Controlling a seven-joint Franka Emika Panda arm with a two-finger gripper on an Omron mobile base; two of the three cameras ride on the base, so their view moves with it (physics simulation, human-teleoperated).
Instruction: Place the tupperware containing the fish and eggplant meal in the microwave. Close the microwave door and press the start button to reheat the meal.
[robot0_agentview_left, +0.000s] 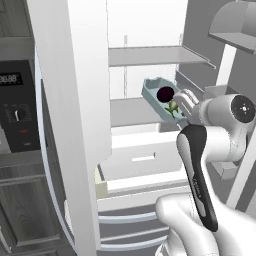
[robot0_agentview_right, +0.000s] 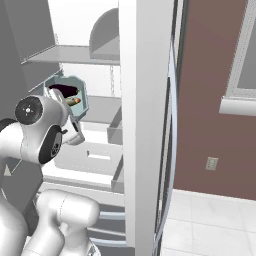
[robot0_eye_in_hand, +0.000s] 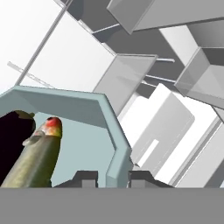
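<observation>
The tool (robot0_eye_in_hand: 111, 177) is clenched on the rim of the tupperware (robot0_agentview_left: 155, 95), held tilted in front of the open fridge shelves (robot0_agentview_left: 150, 56); the eggplant (robot0_agentview_left: 165, 93) and fish (robot0_eye_in_hand: 37, 159) could slide out at this angle; the microwave (robot0_agentview_left: 17, 107) sits at nine o'clock, its door cut off from sight.

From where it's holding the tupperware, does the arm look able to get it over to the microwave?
Probably not directly. The hand grips the tupperware inside the fridge, and the open white fridge door stands between it and the microwave on the left, so it would have to back out first.
</observation>
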